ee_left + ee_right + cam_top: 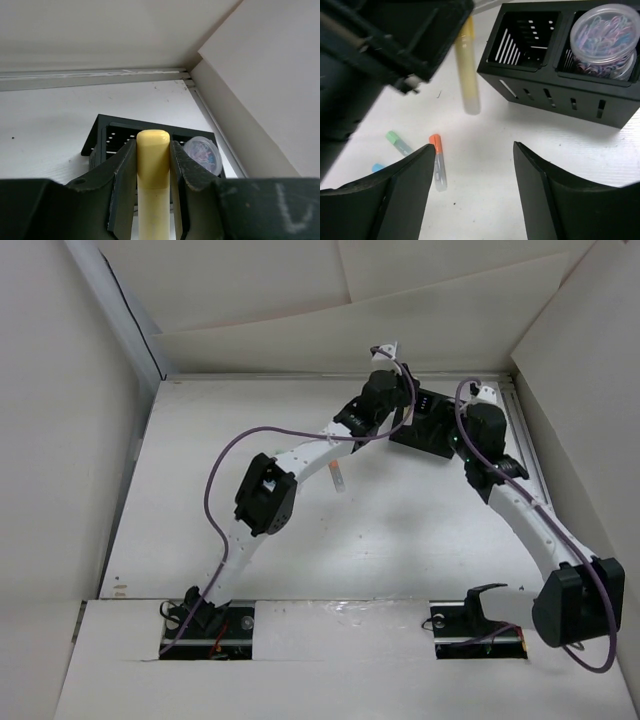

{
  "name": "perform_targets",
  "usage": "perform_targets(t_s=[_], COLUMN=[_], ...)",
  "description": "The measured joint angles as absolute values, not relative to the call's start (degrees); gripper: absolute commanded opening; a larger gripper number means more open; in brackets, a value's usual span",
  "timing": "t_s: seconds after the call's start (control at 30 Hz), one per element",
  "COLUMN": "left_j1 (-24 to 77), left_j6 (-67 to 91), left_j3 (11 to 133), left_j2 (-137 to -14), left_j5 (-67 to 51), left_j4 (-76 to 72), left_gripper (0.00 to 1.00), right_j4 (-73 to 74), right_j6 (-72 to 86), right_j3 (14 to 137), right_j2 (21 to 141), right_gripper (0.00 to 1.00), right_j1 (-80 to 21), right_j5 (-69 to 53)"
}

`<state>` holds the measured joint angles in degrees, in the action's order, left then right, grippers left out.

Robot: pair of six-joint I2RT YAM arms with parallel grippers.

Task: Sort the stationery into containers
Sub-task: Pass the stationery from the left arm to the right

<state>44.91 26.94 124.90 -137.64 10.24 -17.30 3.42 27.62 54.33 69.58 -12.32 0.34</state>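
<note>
My left gripper [153,146] is shut on the yellow marker [153,200], which it holds upright above the table just in front of the black two-compartment box [112,131]. In the right wrist view the yellow marker [468,75] hangs from the left gripper [395,35] next to the box's empty left compartment [520,35]. The right compartment holds a round clear tub of colourful paper clips. My right gripper [475,175] is open and empty, well above the table. The orange-white marker [438,161], the mint green marker [398,142] and the light blue marker [377,167] lie to its left.
The box [428,435] stands at the far right of the white table, between both wrists. White walls rise close behind it and to its right [260,90]. A metal rail [100,77] runs along the far edge.
</note>
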Motion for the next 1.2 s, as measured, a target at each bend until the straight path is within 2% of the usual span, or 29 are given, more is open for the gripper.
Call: perform_targets(t_s=[0.07,0.17,0.27,0.5,0.6,0.63,0.7,0.73,0.8,0.87,1.0,1.2], left_j1=[44.9,44.9,44.7,44.1,44.0,44.0,44.0,43.9,43.8,43.7,43.7,43.7], left_j6=[27.5,28.3,28.9,29.4,29.5,29.5,29.5,29.6,30.0,30.3,30.8,31.2], left_j3=[123.3,120.5,117.6,112.8,112.2,111.9,111.0,110.9,110.6,110.5,110.1,107.9], left_j2=[-135.8,-132.3,-128.3,-121.9,-121.9,-121.9,-121.9,-121.9,-121.9,-121.9,-121.9,-121.9], left_j5=[9.1,7.4,6.1,5.1,5.2,5.2,5.1,5.1,5.0,4.7,4.0,3.1], left_j4=[-17.0,-17.0,-17.0,-18.8,-19.2,-19.1,-18.9,-18.8,-18.7,-18.7,-18.8,-19.0], left_gripper=[0.08,0.07,0.07,0.07,0.07,0.07,0.07,0.07,0.07,0.06,0.06,0.06], right_j4=[3.1,2.9,2.5,1.9,1.9,1.9,1.8,1.6,0.6,-0.8,-1.8,-1.7], right_j6=[26.7,25.6,24.6,22.4,22.0,21.8,21.7,21.8,21.9,21.8,21.8,22.2], right_j3=[54.5,55.7,56.9,58.0,58.0,58.0,58.0,58.0,57.9,57.9,57.9,58.0], right_j2=[70.4,72.5,74.1,76.1,75.2,74.6,73.1,72.1,70.8,70.3,72.5,77.2], right_gripper=[0.73,0.73,0.59,0.58,0.48,0.4,0.39,0.52,0.67,0.77,0.75,0.55], right_j1=[-9.9,-6.7,-5.6,-6.4,-7.3,-7.5,-8.0,-8.2,-8.7,-9.2,-9.8,-10.2], right_j5=[-2.5,-7.3,-11.5,-20.9,-21.6,-21.8,-22.0,-22.0,-22.0,-22.3,-22.6,-23.0])
